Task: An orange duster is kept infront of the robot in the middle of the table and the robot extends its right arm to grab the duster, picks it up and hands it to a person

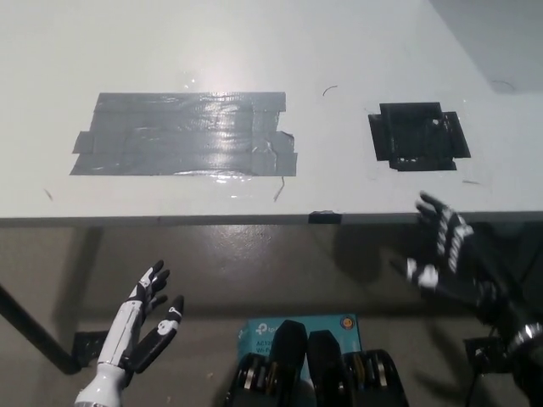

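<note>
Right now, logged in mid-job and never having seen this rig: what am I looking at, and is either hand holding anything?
This is a single view from the camera on the humanoid robot's head, looking steeply down over a white table. The robot has two five-fingered hands. Its white left hand rests low at the picture's lower left, below the table's edge, fingers apart and empty. Its black right hand is at the lower right, also below the table's edge, open and holding nothing. On the table lie a wide patch of grey tape and a smaller patch of black tape. No orange duster and no person show in this picture. A blue box sits on the floor beneath.
</note>
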